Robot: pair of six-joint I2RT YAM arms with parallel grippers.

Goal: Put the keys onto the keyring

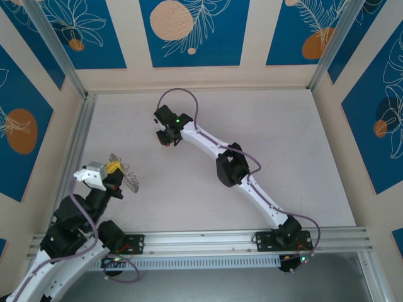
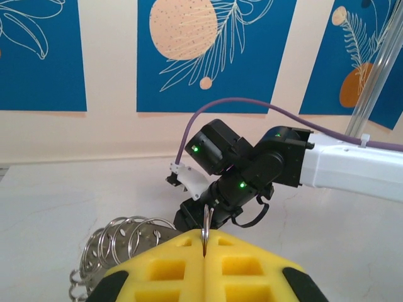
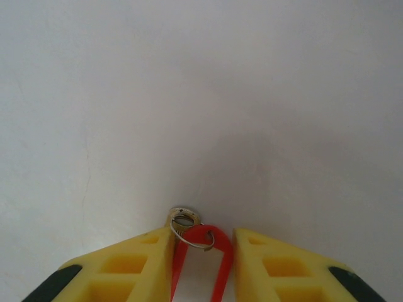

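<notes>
The top camera looked down from above the table's near edge. The left wrist camera faced the far edge, sharing the right arm with it. The right wrist camera looked closely down at the surface.

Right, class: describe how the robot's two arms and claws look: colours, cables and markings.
The left arm and right arm have white links and black joint housings with small green lights. A purple cable runs along each. The left claw and right claw are yellow with square recesses and black corners.
</notes>
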